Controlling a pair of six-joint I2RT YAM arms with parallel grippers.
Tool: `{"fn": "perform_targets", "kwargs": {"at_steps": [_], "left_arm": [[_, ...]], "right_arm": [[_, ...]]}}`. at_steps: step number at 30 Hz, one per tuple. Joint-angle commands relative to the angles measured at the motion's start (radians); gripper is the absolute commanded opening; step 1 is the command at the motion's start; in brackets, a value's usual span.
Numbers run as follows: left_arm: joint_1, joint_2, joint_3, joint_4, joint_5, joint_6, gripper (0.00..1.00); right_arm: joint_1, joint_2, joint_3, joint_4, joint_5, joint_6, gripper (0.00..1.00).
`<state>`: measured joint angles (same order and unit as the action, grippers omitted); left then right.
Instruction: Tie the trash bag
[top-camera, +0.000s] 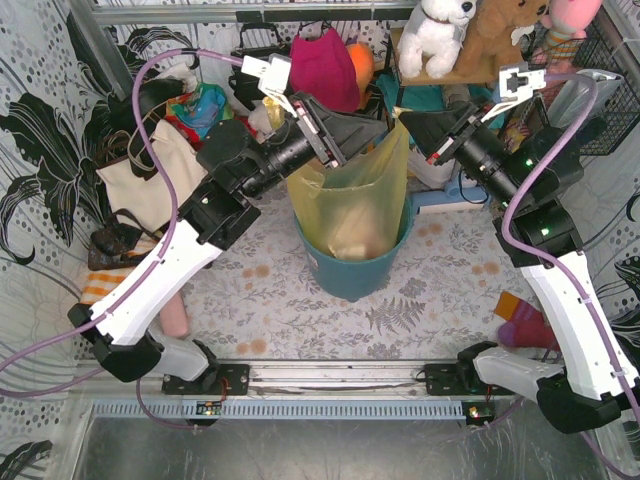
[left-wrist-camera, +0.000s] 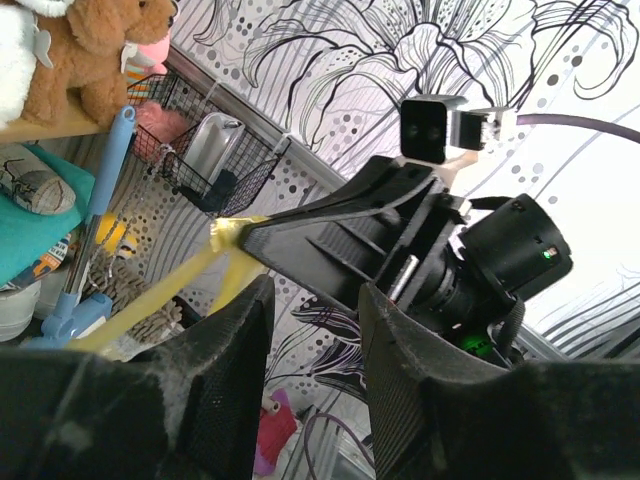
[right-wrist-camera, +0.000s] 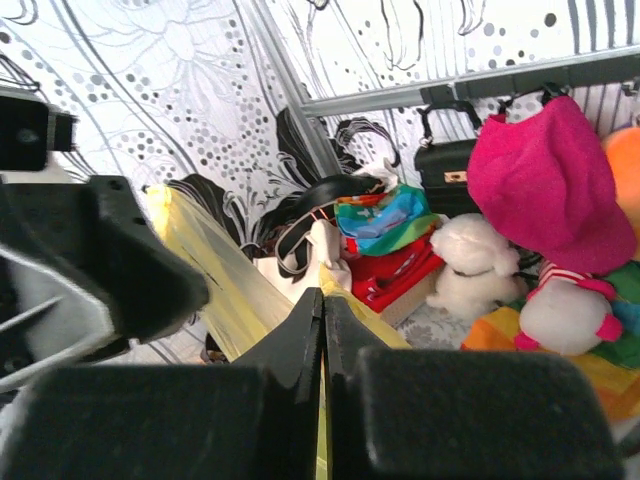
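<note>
A staged robot test cell is indicated by floral-printed backdrop sheets (top-camera: 40, 120), a metal frame (top-camera: 250, 12) and plush toys (top-camera: 437, 35) crowded on a shelf.

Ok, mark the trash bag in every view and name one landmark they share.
Top external: the trash bag is at centre, standing in the teal bin.
Left wrist: a yellow strip at left-centre, running up to the right claw.
Right wrist: a yellow sheet at centre-left.
Shared landmark: the right claw, shut on the bag.
</note>
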<state>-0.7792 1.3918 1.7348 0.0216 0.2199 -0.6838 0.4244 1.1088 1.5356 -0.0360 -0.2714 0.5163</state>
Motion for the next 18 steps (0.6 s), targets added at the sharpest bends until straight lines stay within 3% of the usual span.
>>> {"fn": "perform_targets", "kwargs": {"at_steps": [1,18], "left_arm": [[-0.005,0.034,0.02,0.088,-0.013,0.003,0.47],[-0.003,0.079,0.048,0.097,-0.039,-0.04,0.31]], "right_arm": [[0.004,-0.032,-0.03,0.115,-0.061,0.033,0.0],[0.003,-0.053,-0.069,0.14,-0.098,0.036,0.0]]}}
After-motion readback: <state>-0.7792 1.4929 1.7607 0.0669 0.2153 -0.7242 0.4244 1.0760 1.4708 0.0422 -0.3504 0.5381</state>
